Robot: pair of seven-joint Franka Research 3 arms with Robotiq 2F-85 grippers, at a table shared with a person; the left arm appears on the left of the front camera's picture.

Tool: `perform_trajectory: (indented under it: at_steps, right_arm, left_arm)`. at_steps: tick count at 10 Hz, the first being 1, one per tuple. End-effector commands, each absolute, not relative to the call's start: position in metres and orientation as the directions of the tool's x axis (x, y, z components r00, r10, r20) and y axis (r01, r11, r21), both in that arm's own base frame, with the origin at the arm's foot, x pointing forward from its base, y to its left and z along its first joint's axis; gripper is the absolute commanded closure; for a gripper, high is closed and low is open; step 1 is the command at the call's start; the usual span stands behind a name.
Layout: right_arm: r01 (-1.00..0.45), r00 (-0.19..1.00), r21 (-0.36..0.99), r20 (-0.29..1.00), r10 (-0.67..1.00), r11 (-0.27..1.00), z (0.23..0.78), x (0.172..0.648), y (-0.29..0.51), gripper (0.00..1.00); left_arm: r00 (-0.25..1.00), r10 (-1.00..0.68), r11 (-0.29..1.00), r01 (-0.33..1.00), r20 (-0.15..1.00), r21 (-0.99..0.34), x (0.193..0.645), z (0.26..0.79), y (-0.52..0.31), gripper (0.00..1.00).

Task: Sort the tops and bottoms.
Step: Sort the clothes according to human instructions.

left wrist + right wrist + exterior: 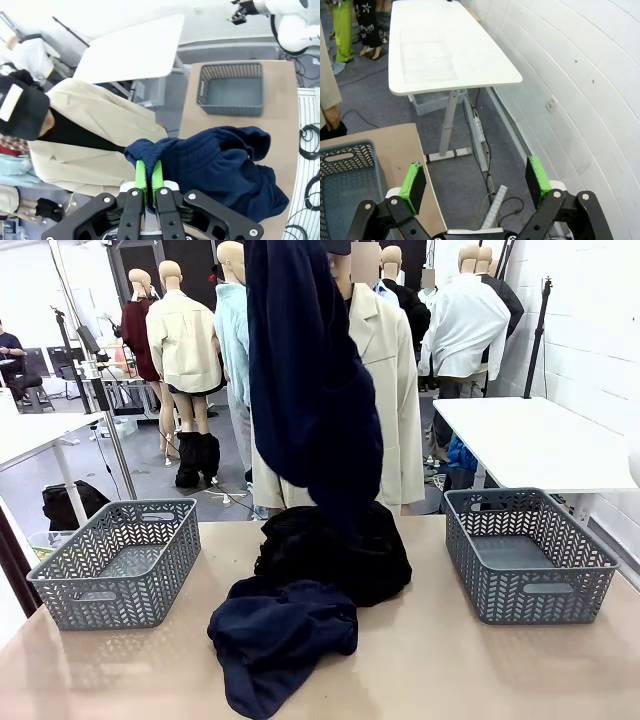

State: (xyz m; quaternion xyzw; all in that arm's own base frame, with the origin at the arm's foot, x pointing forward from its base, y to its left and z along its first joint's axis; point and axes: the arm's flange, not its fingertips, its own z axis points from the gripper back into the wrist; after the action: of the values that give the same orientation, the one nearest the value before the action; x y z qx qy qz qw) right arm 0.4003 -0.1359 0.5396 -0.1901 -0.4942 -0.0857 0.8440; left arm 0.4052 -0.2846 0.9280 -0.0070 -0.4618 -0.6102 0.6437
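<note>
While our left gripper (149, 167) is clamping shut on a puffy navy-blue fabric garment (310, 390), we are holding it high, so it is hanging down the upper middle of the front view. Both grey plastic lattice baskets, lower left (150, 570) and lower right (470, 560), are sitting empty, so we are judging the sorting barely begun. A black fabric heap (340, 550) and a crumpled navy garment (280, 635) are waiting at centre. Our right gripper (475, 172) is standing spread apart, gripping nothing.

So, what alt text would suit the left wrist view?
The left gripper is shut on a navy garment, holding it above a tan table. A grey basket sits on the table below, and a person in a beige jacket stands at the table's edge.
</note>
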Motion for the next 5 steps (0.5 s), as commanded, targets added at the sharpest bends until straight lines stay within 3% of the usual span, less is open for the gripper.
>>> perform_trajectory:
  at_steps: [1,2,5]
  right_arm:
    - [0.333,0.495,-0.238,0.868,0.046,0.912,0.539,0.401,-0.137,0.00]
    - [0.333,0.495,-0.238,0.868,0.046,0.912,0.539,0.401,-0.137,0.00]
    - [0.333,0.495,-0.238,0.868,0.046,0.912,0.539,0.401,-0.137,0.00]
  left_arm:
    - [-0.148,-0.764,0.324,0.753,0.627,0.573,0.402,0.959,-0.288,1.00]
    - [-0.171,-0.779,0.255,0.792,0.603,0.555,0.405,0.928,-0.285,1.00]
    - [-0.171,-0.779,0.255,0.792,0.603,0.555,0.405,0.928,-0.285,1.00]
